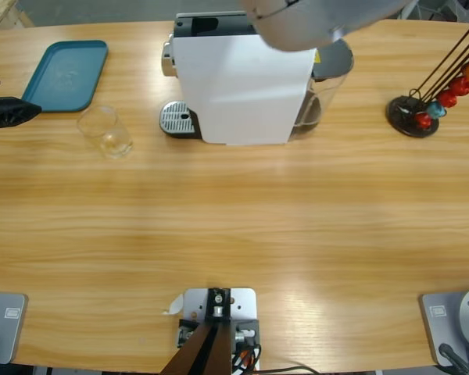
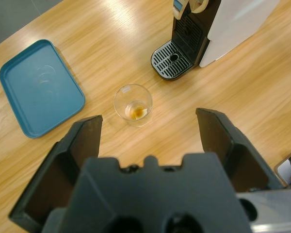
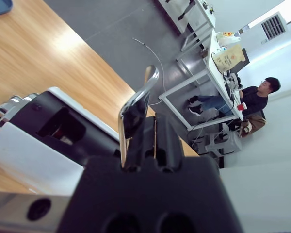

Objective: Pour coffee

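Left of centre in the left wrist view, the coffee [image 2: 137,110] sits shallow in a clear glass [image 2: 132,105], beyond the spread-wide left gripper [image 2: 150,138]. Right gripper [image 3: 144,127] is clenched beside the coffee machine's [image 3: 43,145] chrome lever [image 3: 136,104].

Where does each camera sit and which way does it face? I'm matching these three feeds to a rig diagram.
High view: fixed above the table, looking down on the coffee machine, glass, teal tray and capsule stand; a silver elbow and the left gripper show.
Left wrist view: on the left wrist, angled down at the glass between its open jaws.
Right wrist view: on the right wrist, tilted up past the machine's metal lever, beside the right gripper, into the room with a seated person.
Shared: all three show the machine.
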